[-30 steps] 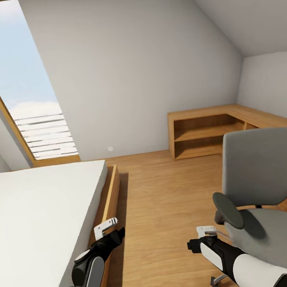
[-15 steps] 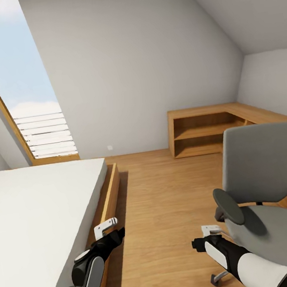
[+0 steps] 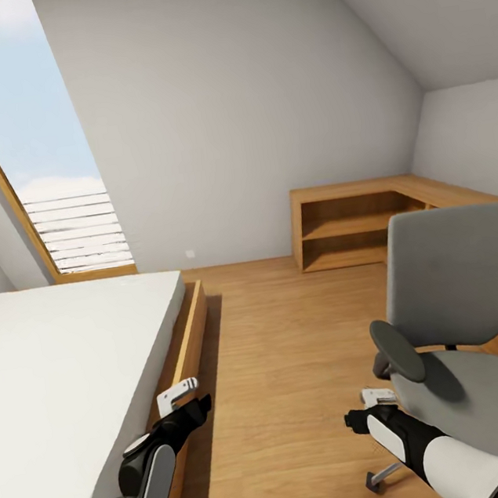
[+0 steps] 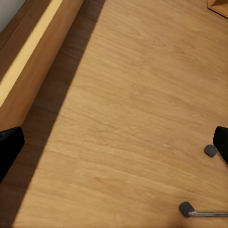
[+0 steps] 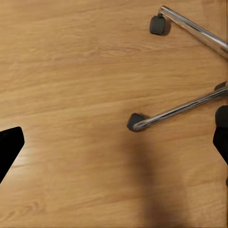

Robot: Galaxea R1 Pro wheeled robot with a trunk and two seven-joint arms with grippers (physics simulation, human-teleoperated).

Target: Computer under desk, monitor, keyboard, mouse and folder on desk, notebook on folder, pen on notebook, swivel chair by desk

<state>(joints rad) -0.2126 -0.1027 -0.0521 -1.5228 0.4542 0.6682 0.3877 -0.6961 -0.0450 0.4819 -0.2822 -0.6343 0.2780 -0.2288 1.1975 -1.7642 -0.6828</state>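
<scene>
In the bedroom (image 3: 222,110), the swivel chair (image 3: 463,306) stands at 4 o'clock in the head view, on the wood floor (image 3: 295,353), its grey seat bare. The right gripper (image 3: 377,399) hangs just beside the seat's front edge, above the chair's chrome legs and casters; its fingers (image 5: 9,147) are spread apart, released, gripping nothing. The left gripper (image 3: 177,395) hovers at 7 o'clock by the bed (image 3: 60,370) frame, its fingers (image 4: 10,147) likewise released and empty. A low wooden shelf (image 3: 356,222) lines the far wall at 2 o'clock.
</scene>
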